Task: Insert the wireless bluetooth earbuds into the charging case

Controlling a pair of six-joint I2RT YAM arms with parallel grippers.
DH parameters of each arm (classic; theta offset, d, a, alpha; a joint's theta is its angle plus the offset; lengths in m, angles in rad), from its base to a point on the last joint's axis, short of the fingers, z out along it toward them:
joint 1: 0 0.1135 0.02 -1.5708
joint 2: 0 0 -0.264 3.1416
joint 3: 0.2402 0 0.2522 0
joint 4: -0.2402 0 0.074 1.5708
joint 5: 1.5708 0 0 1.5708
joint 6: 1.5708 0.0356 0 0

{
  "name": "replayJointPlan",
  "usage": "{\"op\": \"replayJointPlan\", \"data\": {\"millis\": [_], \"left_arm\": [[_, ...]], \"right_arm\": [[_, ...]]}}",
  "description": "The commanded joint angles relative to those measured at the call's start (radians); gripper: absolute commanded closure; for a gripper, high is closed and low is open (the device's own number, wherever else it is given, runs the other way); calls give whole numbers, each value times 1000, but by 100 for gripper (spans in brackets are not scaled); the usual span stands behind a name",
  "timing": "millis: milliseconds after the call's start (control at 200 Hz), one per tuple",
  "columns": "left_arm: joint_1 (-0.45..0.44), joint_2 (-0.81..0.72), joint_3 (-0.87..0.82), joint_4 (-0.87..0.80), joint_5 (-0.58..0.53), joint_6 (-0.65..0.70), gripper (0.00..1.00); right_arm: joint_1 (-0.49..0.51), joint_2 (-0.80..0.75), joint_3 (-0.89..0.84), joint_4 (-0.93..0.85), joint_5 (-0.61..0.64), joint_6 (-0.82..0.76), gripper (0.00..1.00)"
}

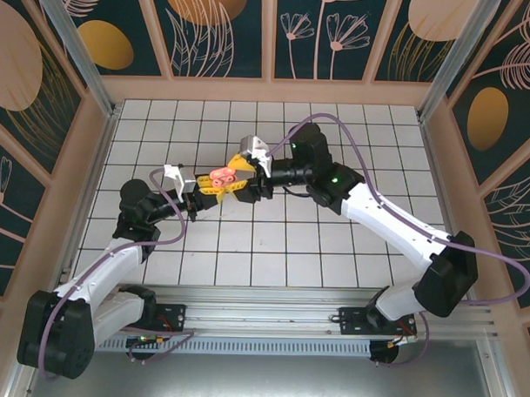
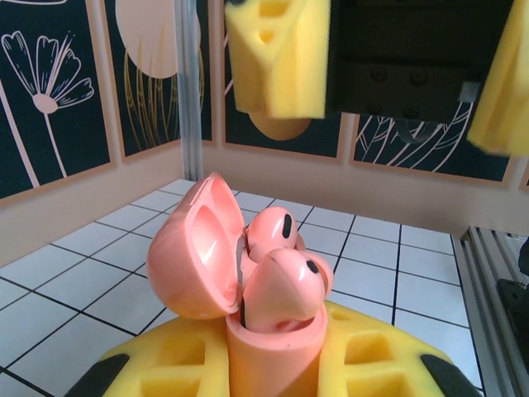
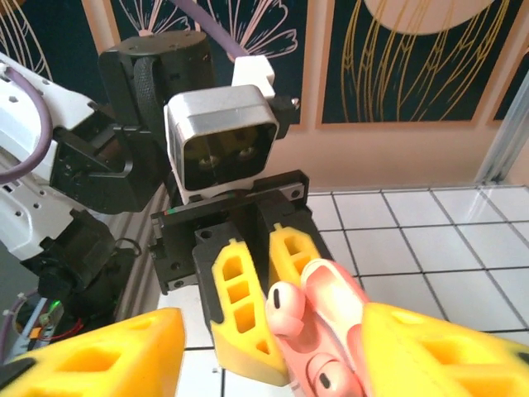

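Clamped in left gripper [image 1: 215,185]: open case [image 2: 273,335], both earbuds [image 2: 285,281] seated. Either side of it: right gripper [image 2: 388,66], jaws parted wide.

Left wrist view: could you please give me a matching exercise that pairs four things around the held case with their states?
Things:
1. case lid
2. earbuds
3. left gripper
4. right gripper

States:
A. jaws apart, holding nothing
B. swung open
C. clamped on the charging case
D. seated in the case

Pairs: 1-B, 2-D, 3-C, 4-A
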Motion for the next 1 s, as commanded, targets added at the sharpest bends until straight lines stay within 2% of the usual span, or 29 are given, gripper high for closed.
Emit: {"op": "replayJointPlan", "data": {"millis": [0, 115, 475, 996], "left_arm": [[-9, -13, 28, 39, 20, 19, 94], [-9, -13, 30, 38, 20, 20, 94], [-9, -10, 36, 33, 22, 22, 94], [-9, -22, 36, 28, 26, 21, 93]], "right_arm": [[-7, -9, -7, 70, 36, 76, 33], [-10, 31, 31, 39, 49, 108, 29], [-10, 111, 85, 8, 2, 128, 28], [-36, 150, 99, -19, 62, 152, 29]]}}
